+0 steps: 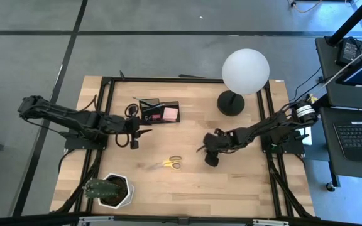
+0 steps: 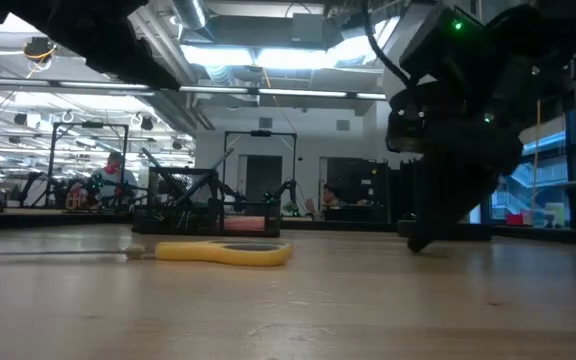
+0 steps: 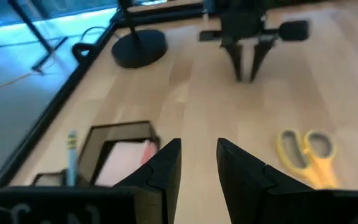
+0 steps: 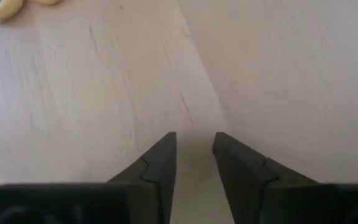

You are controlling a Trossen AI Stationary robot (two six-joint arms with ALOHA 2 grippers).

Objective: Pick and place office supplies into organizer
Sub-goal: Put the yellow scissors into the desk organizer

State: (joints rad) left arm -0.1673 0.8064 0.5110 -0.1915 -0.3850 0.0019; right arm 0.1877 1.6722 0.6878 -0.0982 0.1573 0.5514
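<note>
Yellow-handled scissors (image 1: 168, 164) lie flat on the wooden table, also seen in the low view (image 2: 223, 252) and the left wrist view (image 3: 306, 155). The black organizer (image 1: 159, 112) stands at the far middle with a pink sticky-note pad (image 3: 129, 158) in it and a pencil (image 3: 71, 152) upright in its cup. My left gripper (image 3: 197, 144) hovers open beside the organizer's near side, with nothing between its fingers. My right gripper (image 4: 194, 135) is open and points down close over bare table, to the right of the scissors (image 4: 2, 7). It also shows in the high view (image 1: 207, 154).
A lamp with a white globe (image 1: 246, 71) stands on its black round base (image 1: 231, 102) at the far right. A white pot with a plant (image 1: 112, 190) sits at the near left. Bare wood lies between the scissors and the organizer.
</note>
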